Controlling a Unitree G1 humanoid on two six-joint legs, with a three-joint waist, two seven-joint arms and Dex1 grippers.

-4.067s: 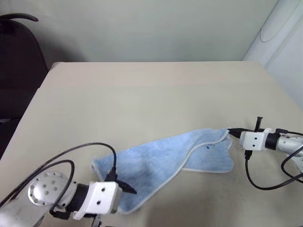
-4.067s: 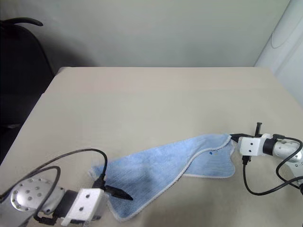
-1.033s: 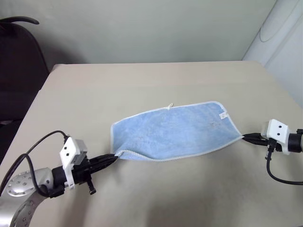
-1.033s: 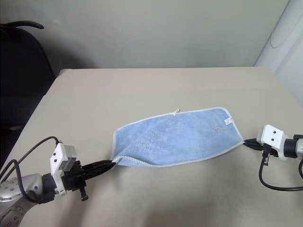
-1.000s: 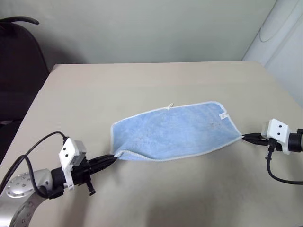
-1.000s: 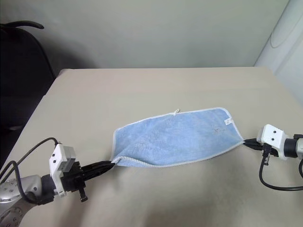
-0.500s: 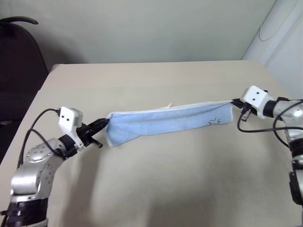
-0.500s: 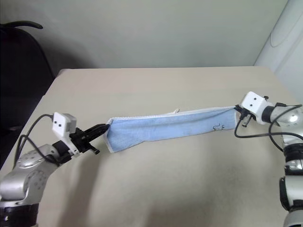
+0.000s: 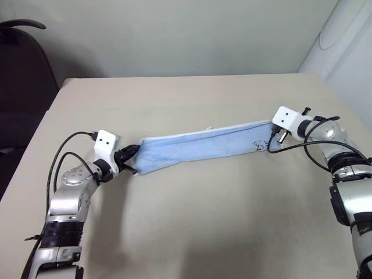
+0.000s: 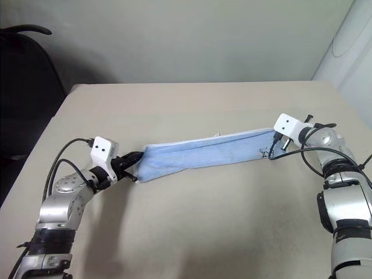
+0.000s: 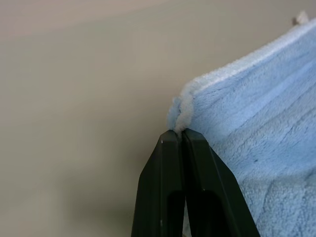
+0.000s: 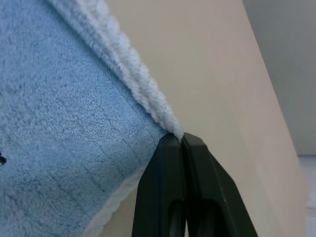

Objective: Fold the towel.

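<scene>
we saw the light blue terry-cloth towel (image 9: 203,146) with whitish border folded into a strip on the beige table (image 9: 192,232). the left gripper (image 11: 181,136) pinched one end corner, the right gripper (image 12: 180,140) the other.

We see a flat beige table (image 9: 192,221) filling the middle ground, a black padded chair (image 9: 20,87) at its far left, a plain pale wall (image 9: 174,35) behind, and a white flat panel (image 9: 343,46) at far right.
</scene>
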